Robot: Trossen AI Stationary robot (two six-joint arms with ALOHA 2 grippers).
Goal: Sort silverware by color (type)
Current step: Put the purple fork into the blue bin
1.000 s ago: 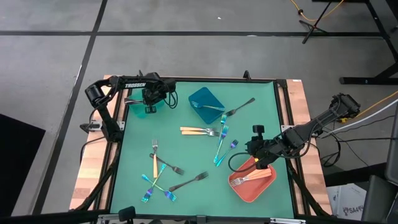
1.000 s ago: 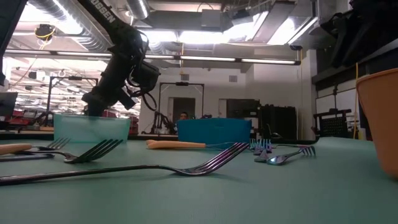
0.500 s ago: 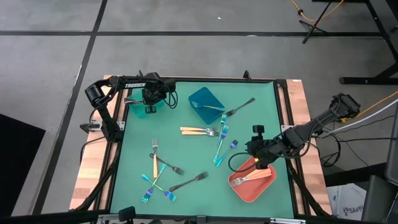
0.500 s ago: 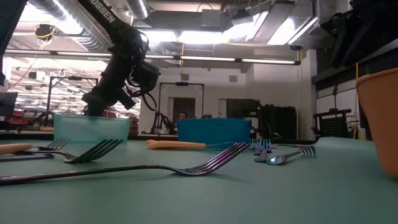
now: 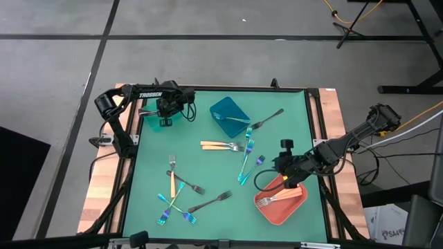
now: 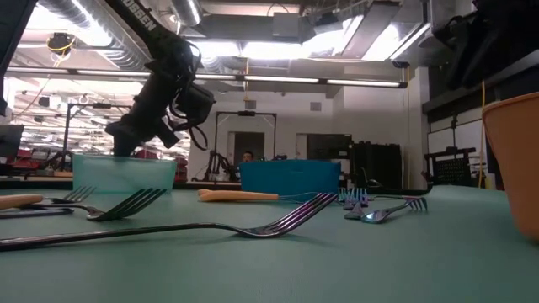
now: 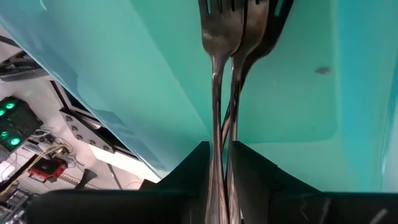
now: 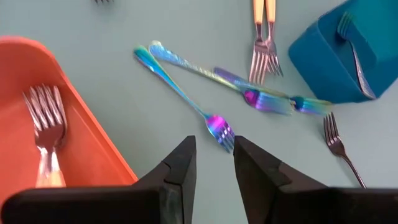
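My left gripper (image 5: 165,117) hangs over the teal bin (image 5: 154,125) at the table's far left, shut on three dark forks (image 7: 239,25) whose heads point into the bin. My right gripper (image 5: 288,176) stands open above the mat beside the coral bin (image 5: 285,207), which holds gold-handled forks (image 8: 43,130). An iridescent fork (image 8: 186,99) lies on the mat below its fingers. Other forks lie flat on the mat: a gold-handled pair (image 5: 220,145), iridescent ones (image 5: 246,160) and dark ones (image 5: 208,203). The blue bin (image 5: 228,111) holds an iridescent fork (image 8: 356,53). My left gripper pinches the handles (image 7: 221,134) of the three dark forks, bunched together, between its two fingers. The fingers slant down from above, and the forks run out ahead along them. Their heads reach down inside the teal bin; whether they touch its floor I cannot tell.
More forks lie crossed near the mat's near left (image 5: 173,197). A dark fork (image 5: 266,119) lies just right of the blue bin. The wooden table edge (image 5: 104,194) frames the green mat. Bare mat shows between the teal bin and the left-hand forks.
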